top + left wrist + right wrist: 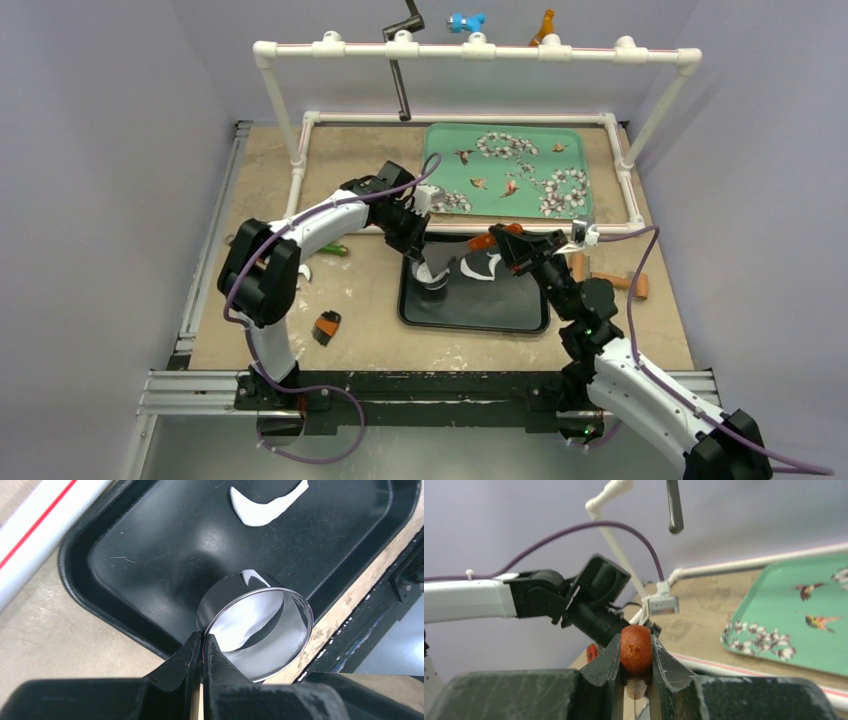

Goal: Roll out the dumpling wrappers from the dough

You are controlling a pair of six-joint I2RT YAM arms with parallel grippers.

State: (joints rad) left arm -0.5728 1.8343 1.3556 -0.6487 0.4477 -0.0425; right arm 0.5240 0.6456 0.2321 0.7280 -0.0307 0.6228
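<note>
The left gripper (202, 639) is clenched on the wall of the metal ring cutter (222, 595), held low over the black tray (150, 555). White dough (245, 620) shows inside the cutter's rim just ahead of the fingertips, and a curved scrap (267, 507) lies well beyond it, while the right gripper (636, 639) grasps a rounded orange-brown tool handle. This looks like the cutting-out step, though I cannot tell whether the piece in the ring is a whole dumpling wrapper; next, the cutter likely needs a straight lift so the piece stays flat on the tray.
</note>
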